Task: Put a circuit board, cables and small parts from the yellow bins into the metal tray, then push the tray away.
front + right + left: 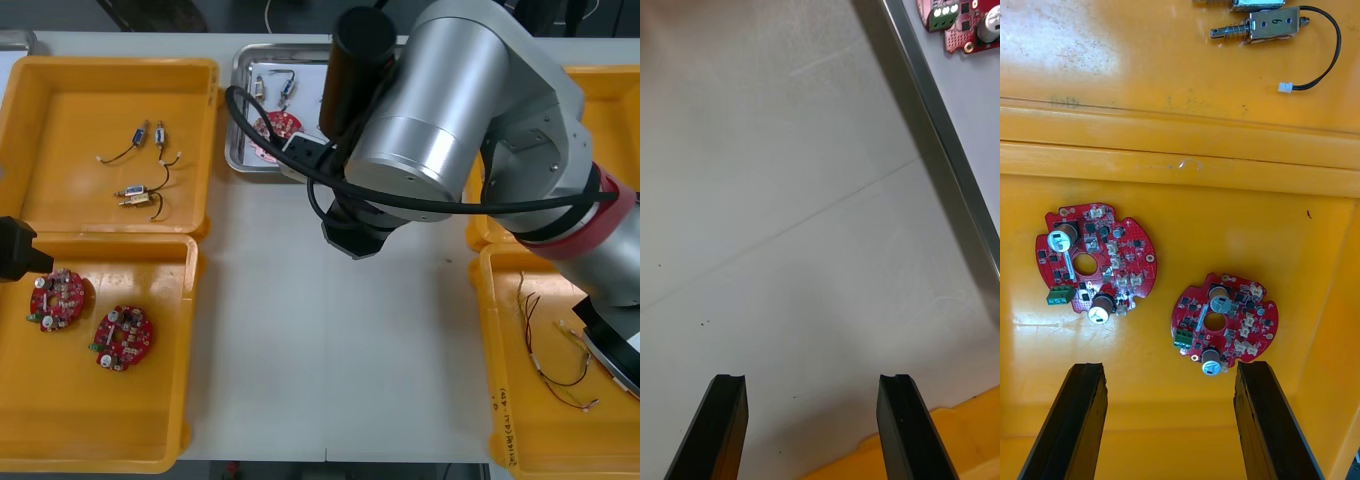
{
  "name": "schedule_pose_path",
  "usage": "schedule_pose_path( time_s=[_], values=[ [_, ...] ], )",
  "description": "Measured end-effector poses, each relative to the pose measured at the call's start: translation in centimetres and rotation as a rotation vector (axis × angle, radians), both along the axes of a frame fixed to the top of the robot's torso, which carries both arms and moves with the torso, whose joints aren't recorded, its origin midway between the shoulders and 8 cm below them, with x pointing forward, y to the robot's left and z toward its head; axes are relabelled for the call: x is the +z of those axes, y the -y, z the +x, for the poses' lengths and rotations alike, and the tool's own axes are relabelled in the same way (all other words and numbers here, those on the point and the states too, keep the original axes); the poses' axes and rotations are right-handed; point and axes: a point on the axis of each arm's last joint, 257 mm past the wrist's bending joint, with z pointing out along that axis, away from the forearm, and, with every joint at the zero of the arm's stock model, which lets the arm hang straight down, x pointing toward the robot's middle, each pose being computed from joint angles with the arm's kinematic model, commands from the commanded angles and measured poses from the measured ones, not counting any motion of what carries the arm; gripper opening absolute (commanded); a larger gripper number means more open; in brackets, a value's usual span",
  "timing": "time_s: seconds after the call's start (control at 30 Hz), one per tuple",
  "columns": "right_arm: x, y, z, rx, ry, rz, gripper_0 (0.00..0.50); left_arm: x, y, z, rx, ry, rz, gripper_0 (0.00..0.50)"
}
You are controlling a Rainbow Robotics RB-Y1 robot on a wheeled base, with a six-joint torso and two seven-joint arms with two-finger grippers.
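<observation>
Right gripper (811, 382) wide open and empty above bare table (775, 187) beside metal tray (940, 142) holding one circuit board (962, 22), left gripper (1171, 371) open, empty, over yellow bin (1300, 240) with two circuit boards (1096, 259), small metal parts (1262, 26) in neighbouring bin (1112, 52)

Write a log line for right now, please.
right gripper open near metal tray | left gripper open over circuit boards in yellow bin

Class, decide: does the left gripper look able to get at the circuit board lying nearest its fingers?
Probably yes. The left gripper hangs open over the yellow bin; the circuit board lies flat, uncovered, apart from the other board.
</observation>
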Motion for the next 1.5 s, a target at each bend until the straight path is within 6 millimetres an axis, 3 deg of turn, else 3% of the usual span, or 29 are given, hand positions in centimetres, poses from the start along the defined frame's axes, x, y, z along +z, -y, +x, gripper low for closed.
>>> schedule_pose_path(
  time_s=[0.17, 0.43, 0.97, 1.23, 1.5],
  values=[
    [0.8, 0.8, -0.7, -0.078, -0.001, 0.143, 0.5, 0.0, 0.0, 0.0, 0.0, 0.0, 0.0, 0.5],
    [2.2, 4.8, -0.3, -0.214, 0.053, 0.294, 0.5, 0.0, 0.0, 0.0, 0.0, 0.0, 0.0, 0.5],
    [3.3, 16.1, 0.6, -0.541, 0.105, 0.472, 0.5, 0.0, 0.0, 0.0, 0.0, 0.001, 0.0, 0.5],
    [1.7, 23.3, -1.1, -0.689, 0.093, 0.467, 0.5, 0.0, 0.0, 0.0, -0.001, 0.001, 0.0, 0.5],
    [0.6, 28.7, -3.7, -0.79, 0.062, 0.464, 0.5, 0.0, 0.0, 0.0, -0.001, 0.001, 0.0, 0.5]
  ],
)
